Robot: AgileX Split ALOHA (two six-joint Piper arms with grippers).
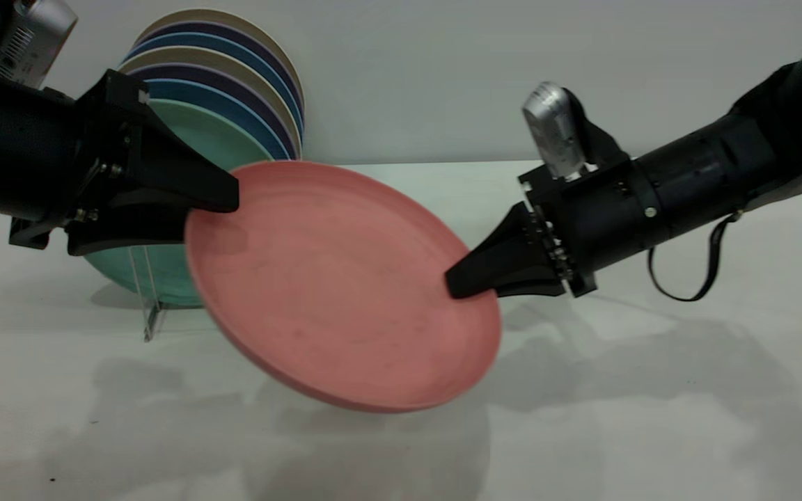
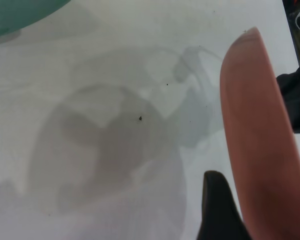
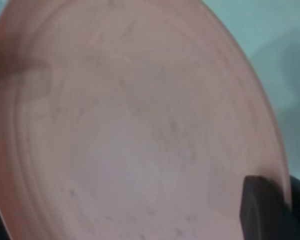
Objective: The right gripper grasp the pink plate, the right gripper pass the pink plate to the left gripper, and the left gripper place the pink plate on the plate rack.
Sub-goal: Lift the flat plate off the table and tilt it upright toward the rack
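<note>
Hanging tilted over the pale table, the pink plate — right pincer clamping one rim, left pincer straddling the other.

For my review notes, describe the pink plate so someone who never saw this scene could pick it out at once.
Look at the white table, between the two black arms. Held tilted in the air there is the pink plate, with the left claw on one edge and the right claw on the opposite edge. Unlike the teal, blue and beige plates standing upright in the plate rack behind, it is salmon-pink and off the rack.
</note>
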